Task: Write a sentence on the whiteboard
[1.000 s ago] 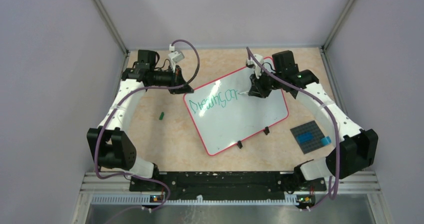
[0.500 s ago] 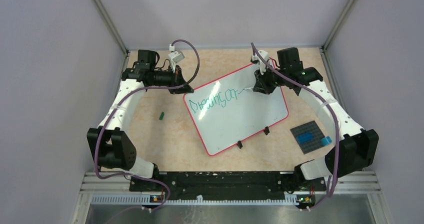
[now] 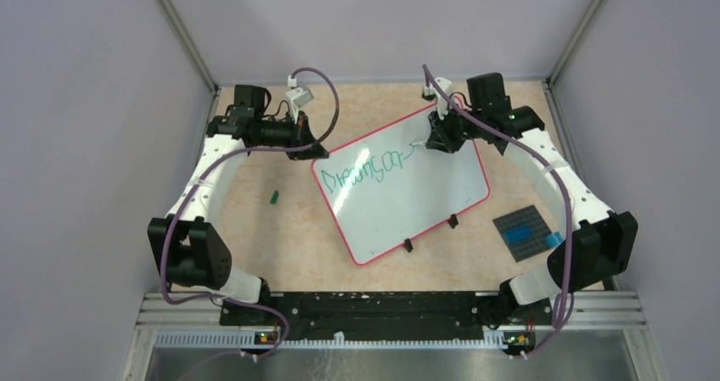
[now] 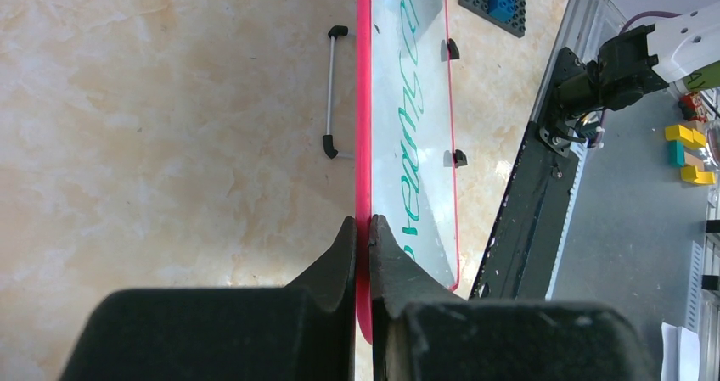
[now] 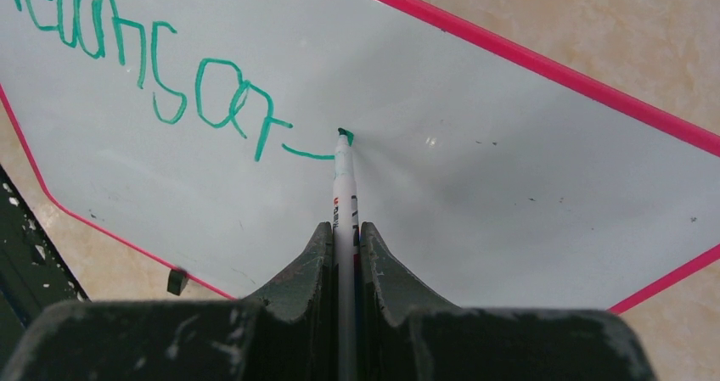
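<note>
**Green ink on the board, sentence only part written**

The right pincer [image 5: 344, 228] is clamped tight on a slim white marker with a green tip [image 5: 343, 182], whose barrel runs straight out between the jaws. The tip touches the large flat white whiteboard with a thin red rim [image 5: 509, 186] at the end of a short dash, just past the last of the looping green handwritten letters [image 5: 170, 84]. The board sits askew on the beige marbled desk [image 3: 280, 237], between the two arms. The left pincer [image 4: 362, 224] is nipped shut on the red rim at the board's far left corner, apparently to steady it.

The step in hand looks like the writing itself. One row of letters is down and most of the white surface is bare, so the sentence seems well short of done. The next move likely calls for light, even pressure, a stroke carried on along the same line, and a clean lift between letters, with the rim held fast.

The right arm rises from its base and bends inward over the board's far right corner, wrist turned left. The left arm arcs up the left side, forearm lying level toward the corner.
</note>
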Tool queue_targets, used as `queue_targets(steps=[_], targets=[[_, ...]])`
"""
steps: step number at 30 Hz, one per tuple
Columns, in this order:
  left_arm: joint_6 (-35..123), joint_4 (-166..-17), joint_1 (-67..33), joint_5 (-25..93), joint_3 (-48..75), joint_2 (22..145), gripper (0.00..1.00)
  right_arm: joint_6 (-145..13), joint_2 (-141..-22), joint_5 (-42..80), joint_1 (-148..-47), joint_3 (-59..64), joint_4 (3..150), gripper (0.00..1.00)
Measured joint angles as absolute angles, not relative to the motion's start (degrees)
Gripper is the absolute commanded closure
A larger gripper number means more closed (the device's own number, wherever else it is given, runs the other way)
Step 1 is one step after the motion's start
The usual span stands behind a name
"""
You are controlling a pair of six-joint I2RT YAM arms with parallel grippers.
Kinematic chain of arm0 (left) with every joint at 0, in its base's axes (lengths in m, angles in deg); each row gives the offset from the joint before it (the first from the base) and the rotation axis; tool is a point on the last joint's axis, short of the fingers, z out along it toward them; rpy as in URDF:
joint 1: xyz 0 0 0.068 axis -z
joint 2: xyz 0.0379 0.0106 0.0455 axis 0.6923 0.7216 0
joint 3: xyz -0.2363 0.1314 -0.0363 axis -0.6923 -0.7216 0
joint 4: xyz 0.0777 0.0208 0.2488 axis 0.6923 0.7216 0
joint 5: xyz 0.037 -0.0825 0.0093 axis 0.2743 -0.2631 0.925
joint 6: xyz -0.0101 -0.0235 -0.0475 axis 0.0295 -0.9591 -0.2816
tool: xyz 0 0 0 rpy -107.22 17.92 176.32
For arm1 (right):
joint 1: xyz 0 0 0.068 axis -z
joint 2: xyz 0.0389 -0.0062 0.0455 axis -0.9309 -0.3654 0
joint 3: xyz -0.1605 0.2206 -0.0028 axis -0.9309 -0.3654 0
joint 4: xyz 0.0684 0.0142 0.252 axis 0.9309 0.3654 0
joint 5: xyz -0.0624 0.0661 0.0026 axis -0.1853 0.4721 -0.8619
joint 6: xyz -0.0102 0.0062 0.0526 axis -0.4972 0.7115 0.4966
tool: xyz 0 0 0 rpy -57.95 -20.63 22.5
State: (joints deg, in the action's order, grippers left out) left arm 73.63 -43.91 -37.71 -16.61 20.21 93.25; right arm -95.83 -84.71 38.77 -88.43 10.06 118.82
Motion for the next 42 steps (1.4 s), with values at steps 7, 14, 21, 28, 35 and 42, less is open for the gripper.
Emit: queue_targets(steps=[7, 14, 21, 28, 35, 42], targets=[[73.6, -43.9, -37.7, -16.7, 20.2, 93.2, 1.0, -95.8, -84.7, 38.8, -90.8, 9.9, 118.8, 1.0], [73.8, -44.0, -37.7, -16.2, 20.1, 93.2, 1.0, -95.8, -83.5, 39.7, -91.0, 6.2, 118.4, 1.0], [73.8, -44.0, -37.7, -16.2, 20.1, 93.2, 1.0, -95.8, -81.3, 39.7, -91.1, 2.0, 118.4, 1.0], [73.8, -44.1, -37.7, -16.2, 20.0, 93.2, 1.0, -96.2, -81.2, 39.6, -90.2, 1.8, 118.7, 1.0], [73.8, -44.2, -37.7, -16.2, 19.9, 93.2, 1.0, -97.4, -81.3, 39.4, -88.1, 2.2, 119.8, 1.0], [73.8, -44.2, -37.7, -16.3, 19.9, 93.2, 1.0, -98.5, -82.2, 38.6, -87.1, 5.2, 120.7, 1.0]])
